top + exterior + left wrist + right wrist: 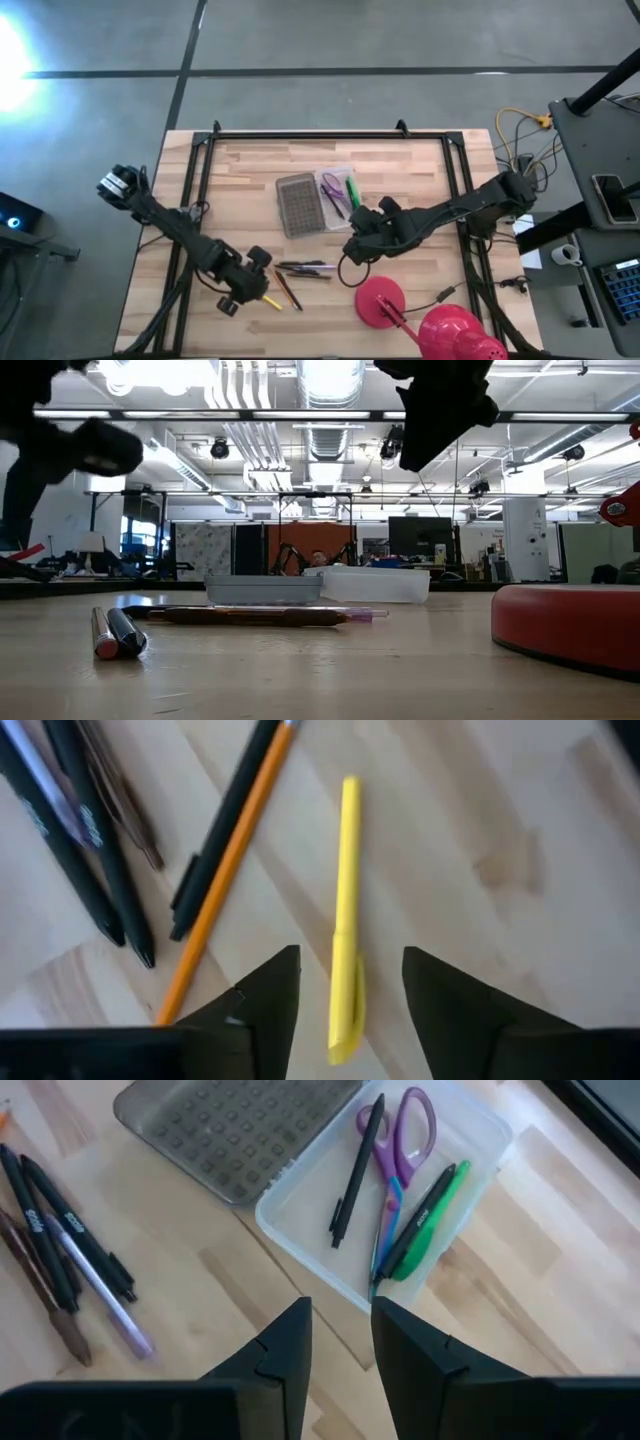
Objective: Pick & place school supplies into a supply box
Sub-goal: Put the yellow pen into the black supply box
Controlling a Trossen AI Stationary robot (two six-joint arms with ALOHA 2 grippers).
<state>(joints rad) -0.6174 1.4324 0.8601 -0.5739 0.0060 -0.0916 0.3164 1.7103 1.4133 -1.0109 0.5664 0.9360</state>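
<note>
Supply box [338, 192]: the clear tray is sitting open at the middle of the table, with its grey grid-textured lid [298, 204] lying flat against its left side.

Contents of the box: purple-handled scissors [403, 1142], a black pen [357, 1172] and a green marker [432, 1215] are lying inside, along with a dark pen next to the green marker.

Loose supplies: a cluster of dark pens [305, 268] is lying on the wood nearer the front edge than the box. A brown pencil is lying among them, and an orange pencil [228, 870] is lying next to a black pen [222, 828].

Yellow marker [346, 920]: it is lying flat on the table at the left end of that cluster, well apart from the box.

Left gripper [350, 995]: it is hanging low over the yellow marker with its fingers spread, one on each side of the marker's near end, not gripping it.

Right gripper [340, 1342]: it is hovering just in front of the box, to the right of the loose pens, its fingers parted by a narrow gap and holding nothing.

Red lamp [382, 303]: its round base is resting near the front right of the table, well clear of the box.
</note>
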